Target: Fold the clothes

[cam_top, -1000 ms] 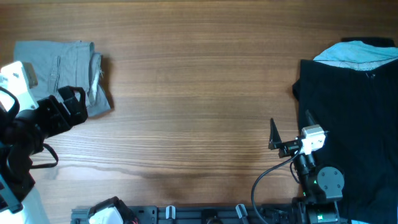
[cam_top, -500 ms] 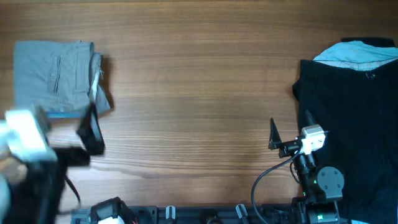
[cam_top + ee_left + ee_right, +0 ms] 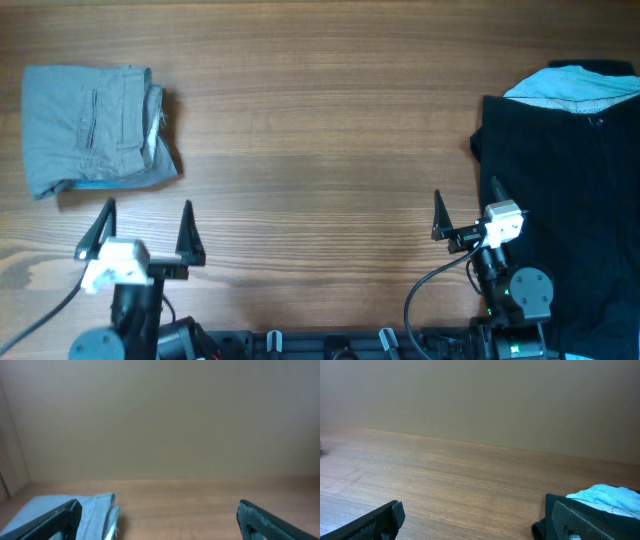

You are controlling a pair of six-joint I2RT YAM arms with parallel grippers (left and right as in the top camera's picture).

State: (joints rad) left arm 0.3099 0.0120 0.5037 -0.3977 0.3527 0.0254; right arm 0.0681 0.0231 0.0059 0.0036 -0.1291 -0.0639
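The grey shorts (image 3: 88, 127) lie folded into a compact stack at the far left of the table; their folded edge also shows in the left wrist view (image 3: 95, 510). My left gripper (image 3: 145, 222) is open and empty, near the front edge just below the shorts, not touching them. My right gripper (image 3: 465, 205) is open and empty near the front right, beside the black garment. In the wrist views both sets of fingers (image 3: 160, 517) (image 3: 475, 517) stand wide apart with bare wood between them.
A big black garment (image 3: 565, 210) covers the right side of the table, with a light-blue piece (image 3: 575, 85) on its far edge, also seen in the right wrist view (image 3: 600, 496). A beige wall rises behind the table.
My left arm has pulled back from the shorts toward the front edge and is still moving, open. The folded shorts stay put, fully uncovered. The right arm has not moved.
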